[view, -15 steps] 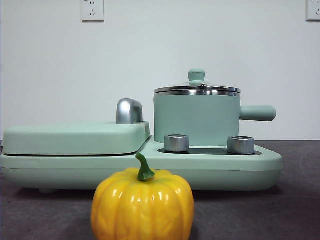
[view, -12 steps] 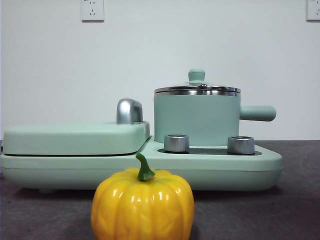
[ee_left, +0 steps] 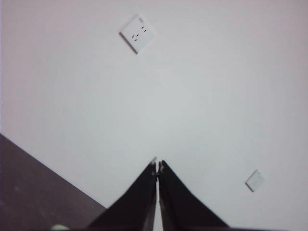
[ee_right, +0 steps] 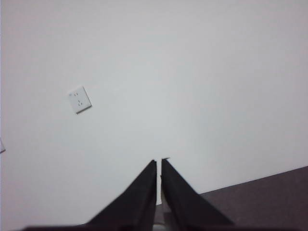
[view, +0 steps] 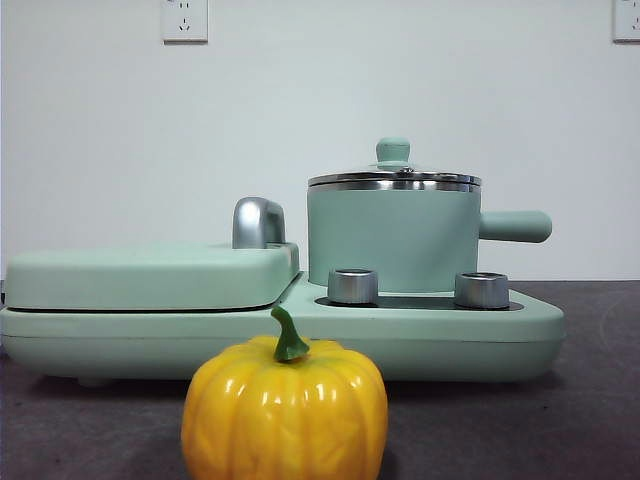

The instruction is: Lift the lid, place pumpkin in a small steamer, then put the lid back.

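Up off the table, the left gripper [ee_left: 157,166] and right gripper [ee_right: 159,163] face the wall, jaws pressed together and seemingly empty. Below, the pumpkin [view: 285,410] sits on the near tabletop. Behind it, to the right, the small steamer [view: 392,238] stands on the base [view: 500,328], the lid [view: 394,172] on.

Mint base [view: 120,325], flat cover [view: 150,275], two silver knobs [view: 353,286]; wall sockets [view: 185,19].
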